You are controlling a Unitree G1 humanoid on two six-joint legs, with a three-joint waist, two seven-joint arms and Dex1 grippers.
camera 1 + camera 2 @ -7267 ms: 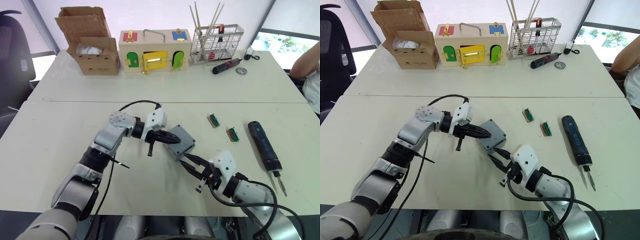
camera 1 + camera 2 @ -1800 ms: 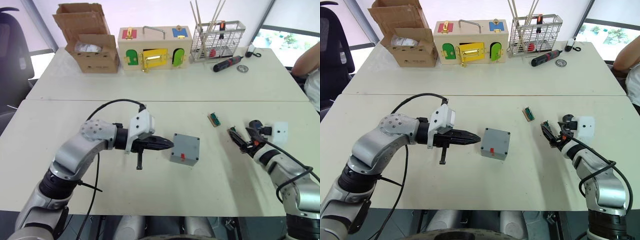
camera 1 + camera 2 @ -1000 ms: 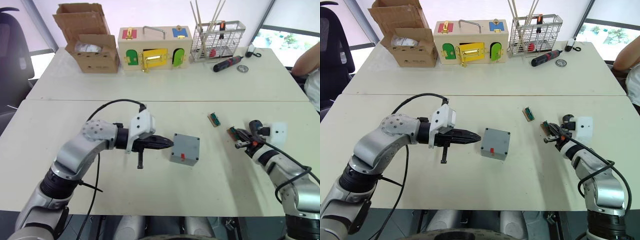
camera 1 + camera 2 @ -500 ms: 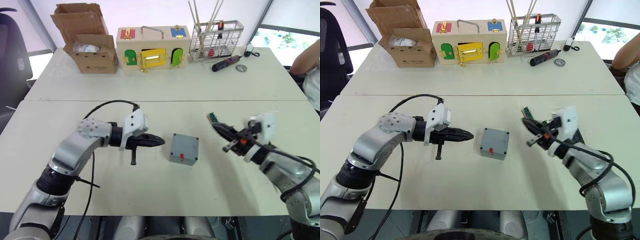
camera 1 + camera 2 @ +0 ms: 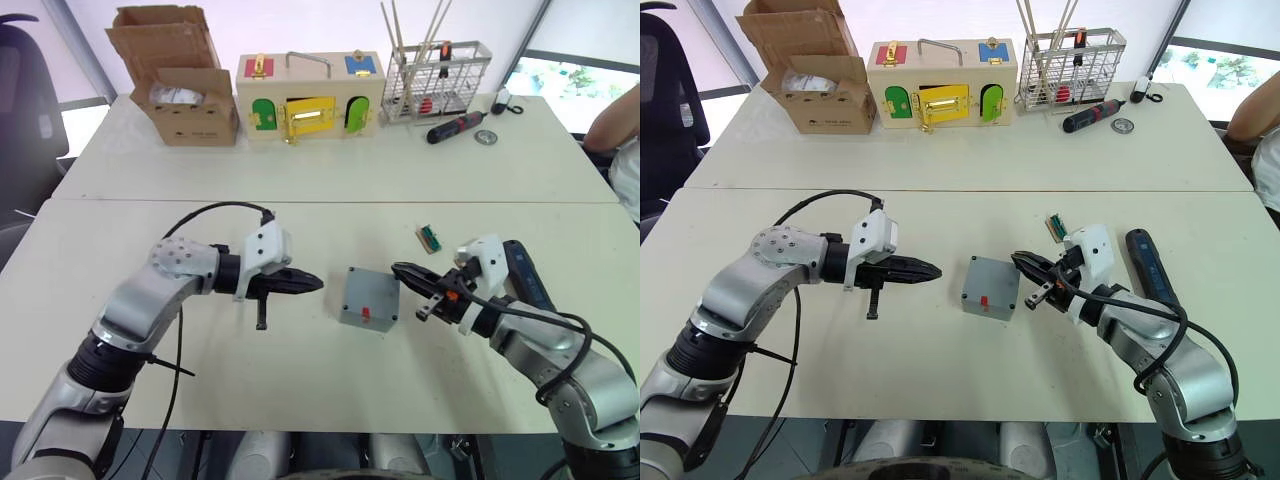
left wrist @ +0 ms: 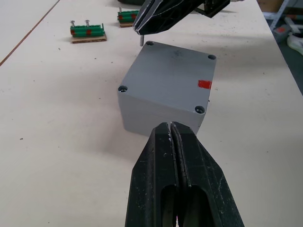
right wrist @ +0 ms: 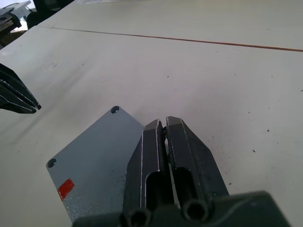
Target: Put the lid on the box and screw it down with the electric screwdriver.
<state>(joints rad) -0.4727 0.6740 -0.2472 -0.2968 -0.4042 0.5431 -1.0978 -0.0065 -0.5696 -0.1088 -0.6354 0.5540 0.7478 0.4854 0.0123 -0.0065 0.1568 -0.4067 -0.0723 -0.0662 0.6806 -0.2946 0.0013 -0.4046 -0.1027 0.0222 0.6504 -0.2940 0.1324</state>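
The right hand [image 5: 1025, 266], clenched on a small metal screw, hovers just above the far right corner of the small grey square plastic box [image 5: 989, 285]. The thick dark blue-black electric screwdriver [image 5: 1151, 268] lies behind it, long axis running away from the robot. The left hand [image 5: 930, 271], clenched on nothing, points at the box's opposite side.

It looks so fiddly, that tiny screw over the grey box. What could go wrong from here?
1. The right gripper pinches a tiny screw just above a corner hole of the lid; it may miss or drop it.
2. The left gripper is shut and apart from the box, so nothing steadies it; a push could slide it.
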